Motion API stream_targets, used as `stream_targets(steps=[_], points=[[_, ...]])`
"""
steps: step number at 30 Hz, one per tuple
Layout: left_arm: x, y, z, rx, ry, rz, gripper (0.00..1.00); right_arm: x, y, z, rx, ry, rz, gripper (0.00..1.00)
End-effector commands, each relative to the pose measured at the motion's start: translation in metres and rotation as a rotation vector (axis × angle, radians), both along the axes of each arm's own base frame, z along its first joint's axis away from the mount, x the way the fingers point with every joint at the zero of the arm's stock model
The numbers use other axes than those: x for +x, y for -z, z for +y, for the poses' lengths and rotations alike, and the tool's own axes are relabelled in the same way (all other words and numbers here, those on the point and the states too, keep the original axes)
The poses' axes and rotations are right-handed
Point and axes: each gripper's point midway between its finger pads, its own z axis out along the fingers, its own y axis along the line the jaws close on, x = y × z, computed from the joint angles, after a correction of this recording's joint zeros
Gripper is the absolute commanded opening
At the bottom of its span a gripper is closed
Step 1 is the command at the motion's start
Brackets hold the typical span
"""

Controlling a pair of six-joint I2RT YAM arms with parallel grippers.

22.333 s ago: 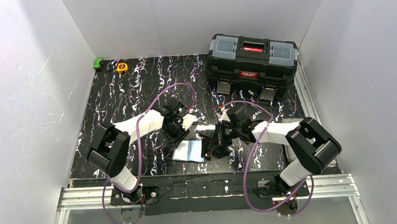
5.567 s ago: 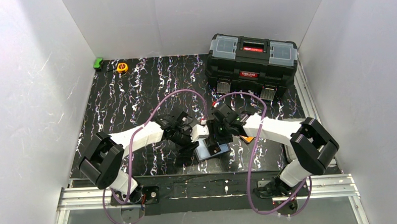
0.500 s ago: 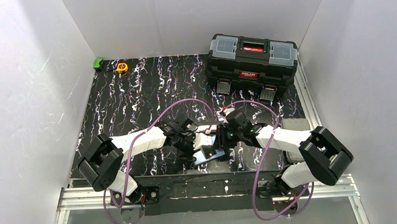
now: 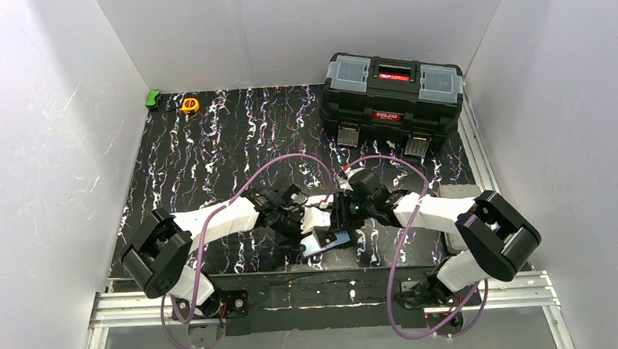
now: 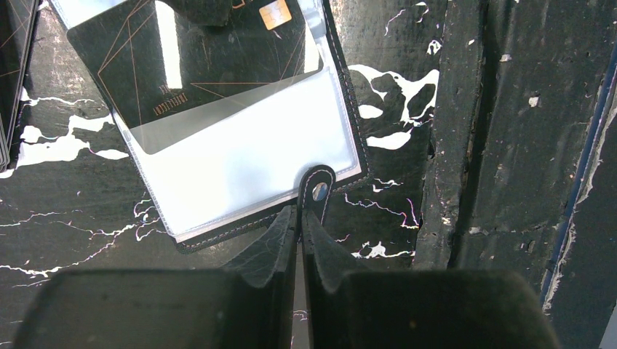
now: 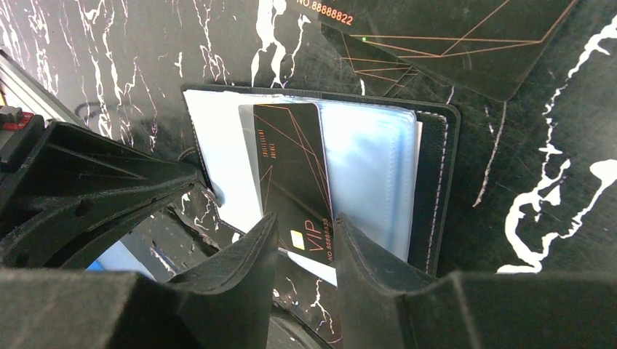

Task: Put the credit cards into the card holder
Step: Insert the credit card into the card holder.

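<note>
The card holder (image 4: 325, 241) lies open and flat near the tabletop's near edge, about midway along it. It is black with a stitched border, and its clear bluish sleeves face up. Its clasp tab (image 5: 318, 190), with a metal snap, rests over one edge. A black credit card (image 6: 286, 163) with thin copper lines and "VIP" print sits partway inside a sleeve, its chip end sticking out. A second card (image 6: 451, 40) of the same design lies flat just beside the holder.

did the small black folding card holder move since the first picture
Yes: the card holder slid rightward, now in line with the left end of the large black plastic toolbox.
</note>
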Motion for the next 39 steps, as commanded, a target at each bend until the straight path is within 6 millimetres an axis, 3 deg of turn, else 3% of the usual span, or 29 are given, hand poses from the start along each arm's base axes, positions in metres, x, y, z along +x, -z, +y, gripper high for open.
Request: stream_targets(steps=[1, 23, 34, 39], points=[[-0.005, -0.004, 0.005, 0.003, 0.004, 0.002, 0.05, 0.008, -0.013, 0.014, 0.065, -0.004, -0.019, 0.41], [-0.004, -0.004, 0.004, -0.003, 0.002, -0.006, 0.04, -0.011, -0.012, 0.032, 0.071, -0.065, -0.005, 0.35], [-0.004, -0.004, 0.006, 0.0, 0.005, -0.009, 0.04, -0.002, -0.013, 0.048, 0.093, -0.088, -0.007, 0.34], [-0.004, -0.004, 0.007, 0.0, 0.008, -0.013, 0.04, 0.002, -0.014, 0.046, 0.085, -0.079, -0.021, 0.35]])
